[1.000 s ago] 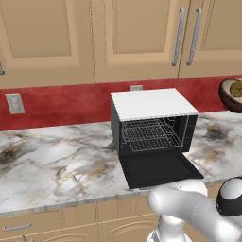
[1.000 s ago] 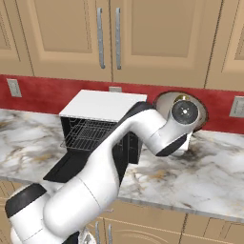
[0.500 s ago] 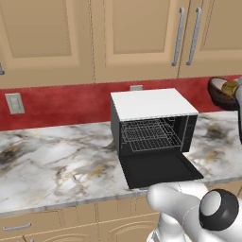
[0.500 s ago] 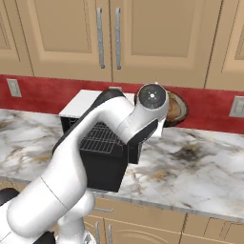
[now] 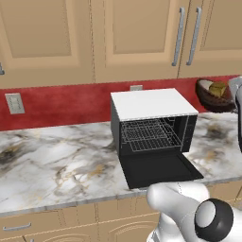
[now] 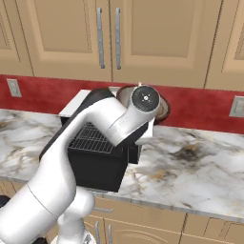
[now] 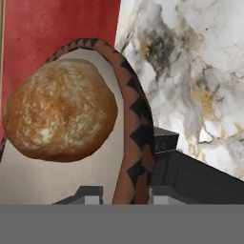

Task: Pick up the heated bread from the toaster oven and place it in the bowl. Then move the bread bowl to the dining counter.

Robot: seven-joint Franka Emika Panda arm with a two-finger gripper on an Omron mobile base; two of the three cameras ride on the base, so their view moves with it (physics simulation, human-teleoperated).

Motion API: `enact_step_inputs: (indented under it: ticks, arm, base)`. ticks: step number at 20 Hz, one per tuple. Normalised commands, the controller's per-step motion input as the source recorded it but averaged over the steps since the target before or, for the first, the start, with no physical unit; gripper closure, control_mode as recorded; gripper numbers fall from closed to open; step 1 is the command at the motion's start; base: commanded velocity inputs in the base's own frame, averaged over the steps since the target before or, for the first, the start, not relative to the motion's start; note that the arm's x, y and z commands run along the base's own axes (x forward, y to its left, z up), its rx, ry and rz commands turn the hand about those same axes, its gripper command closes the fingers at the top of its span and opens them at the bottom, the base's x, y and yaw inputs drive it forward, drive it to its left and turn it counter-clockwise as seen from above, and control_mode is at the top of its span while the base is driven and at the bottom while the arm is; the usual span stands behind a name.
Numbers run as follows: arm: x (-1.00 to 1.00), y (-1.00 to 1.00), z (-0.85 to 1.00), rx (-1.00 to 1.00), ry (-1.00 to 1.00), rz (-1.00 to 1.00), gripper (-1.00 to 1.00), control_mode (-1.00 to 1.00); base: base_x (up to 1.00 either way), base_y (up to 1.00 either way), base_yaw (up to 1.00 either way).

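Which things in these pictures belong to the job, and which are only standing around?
For the job:
- bowl, its rim between the jaws of the gripper
- bread, lying in the bowl
- toaster oven, door open

Only standing around:
- wall outlet
- upper cabinets
- marble counter

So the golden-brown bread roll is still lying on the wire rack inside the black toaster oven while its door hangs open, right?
Not quite. The black toaster oven does have its door open, but its wire rack is bare in the left base view. The golden-brown bread roll lies in the round dark-brown bowl, as the hand view shows, with the gripper at the bowl's rim.
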Motion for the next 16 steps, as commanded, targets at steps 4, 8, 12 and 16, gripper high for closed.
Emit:
enact_step_inputs:
  ticks: [4,8,12,16]
  arm:
    - [-0.24,0.53,0.01,0.0,0.0,0.23,1.0,-1.0]
    - [-0.1,0.55,0.0,-0.06,0.0,0.09,1.0,-1.0]
    - [0.0,0.86,0.0,-0.13,0.0,0.02,1.0,-1.0]
    - [0.0,1.0,0.0,-0.17,0.0,0.0,1.0,-1.0]
  base:
    - [0.0,0.0,0.0]
    - [0.0,0.0,0.0]
    - [0.0,0.0,0.0]
    - [0.0,0.0,0.0]
